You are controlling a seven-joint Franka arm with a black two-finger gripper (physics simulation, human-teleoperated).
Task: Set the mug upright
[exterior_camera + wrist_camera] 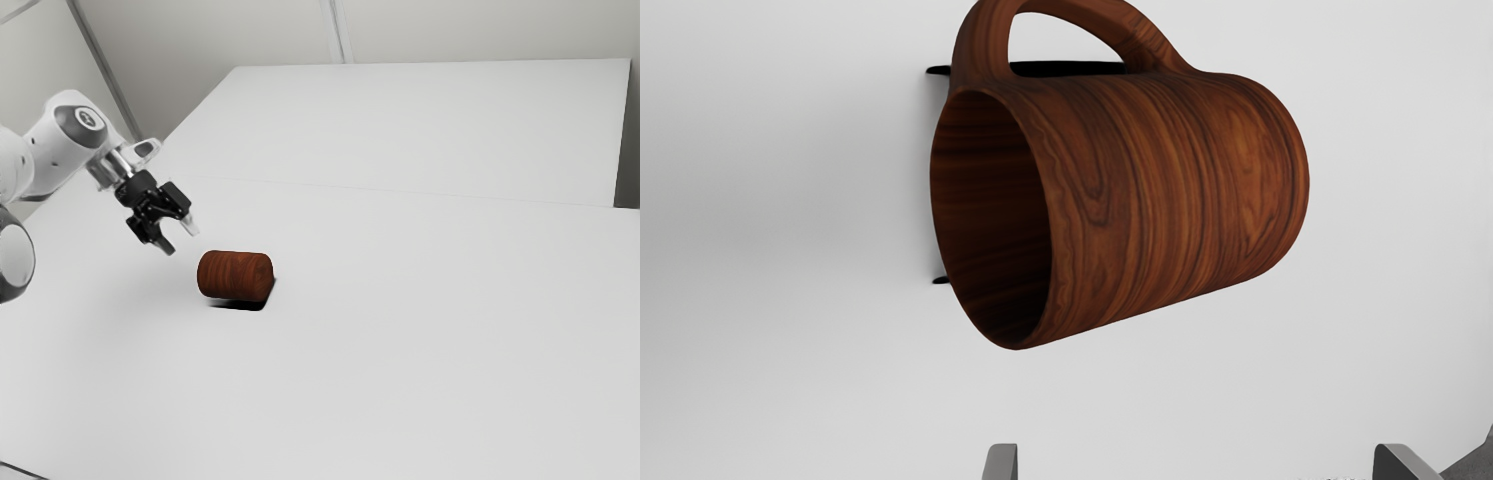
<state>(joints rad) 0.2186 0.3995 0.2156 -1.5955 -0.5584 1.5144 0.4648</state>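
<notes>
Plainly, the mug (235, 276) lies on its side on the table (420, 360), not upright as the task wants it. My gripper (180, 240) is wide open and empty, apart from the mug, above and toward the exterior view's left of it. I'd guess the wide spread of the fingers (1001, 463) is meant to leave room for the body or wall, and the slanted hand to aim them at it. The handle (980, 40) juts from the side away from the fingertips, which probably keeps it out of their way; it may also check a roll, since the round body offers little to rest on.

The wrist view's edge cuts off the handle's outer curve, so I can't tell whether it touches the table. The mouth (993, 220) is dark deep inside, and the body hides its own underside. From the exterior view I can't judge which end is open.
</notes>
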